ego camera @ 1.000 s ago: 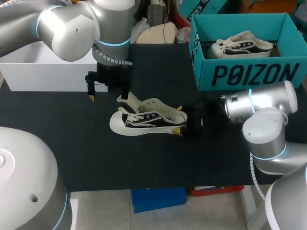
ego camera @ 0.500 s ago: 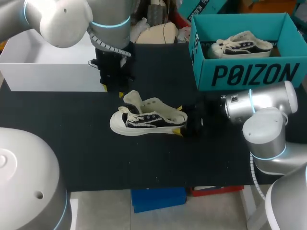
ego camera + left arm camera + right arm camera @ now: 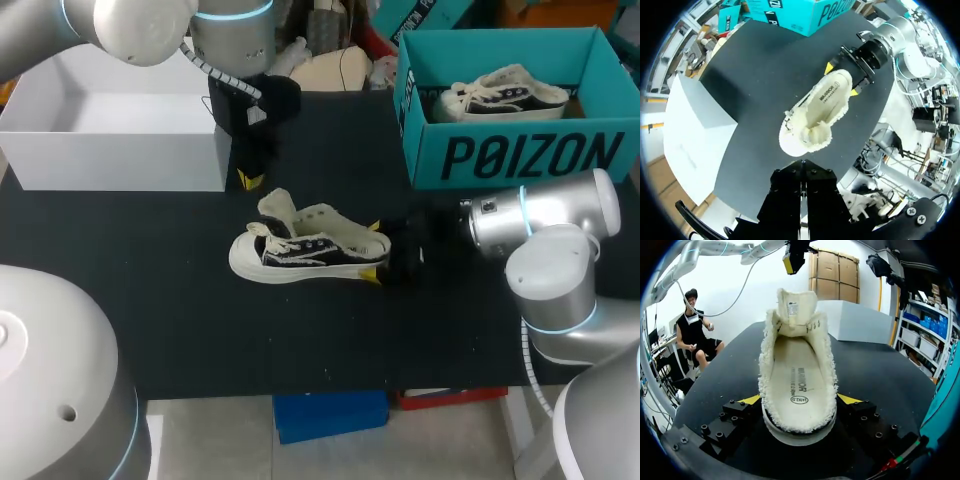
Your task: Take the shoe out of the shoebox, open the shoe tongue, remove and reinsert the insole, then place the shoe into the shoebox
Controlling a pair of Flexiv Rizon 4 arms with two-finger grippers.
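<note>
The black desk lies under both my arms. On it, the open white box stands just beside my left pincer, its near corner almost at the fingers. The teal shoebox sits well beyond my right pincer, on the desk's far side, with a pale fleece-lined shoe lying inside it.

The shoe of the task, a dark sneaker with a white sole and cream fleece lining, rests upright on the desk outside the shoebox. Its heel is in my right pincer and its toe points away from that pincer, towards my left side. The right pincer is clamped on the heel, one yellow tip pressed against each side of it.

In the right wrist view the cream insole lies flat inside the sneaker, straight ahead of the pincer. The tongue stands pulled up at the far end of the opening.

My left pincer hangs above the desk, apart from the sneaker, past its tongue and toe. Its fingers are together, with nothing between them.
</note>
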